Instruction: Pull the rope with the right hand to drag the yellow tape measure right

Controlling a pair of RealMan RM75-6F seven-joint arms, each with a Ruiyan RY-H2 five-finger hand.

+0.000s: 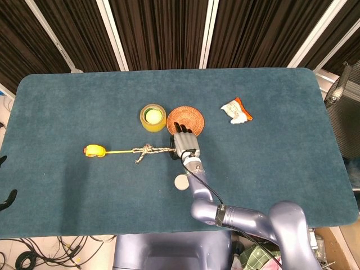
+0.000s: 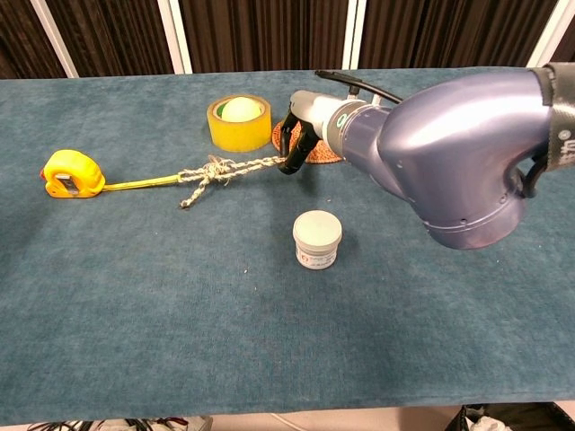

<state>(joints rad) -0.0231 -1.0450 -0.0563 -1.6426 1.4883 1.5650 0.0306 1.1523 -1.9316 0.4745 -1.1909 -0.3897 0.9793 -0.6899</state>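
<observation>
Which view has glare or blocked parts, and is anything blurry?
Chest view: the right arm fills the frame's right with bright highlights, hiding most of the right hand. Head view: even light, soft shadows, rope sharp but small.
</observation>
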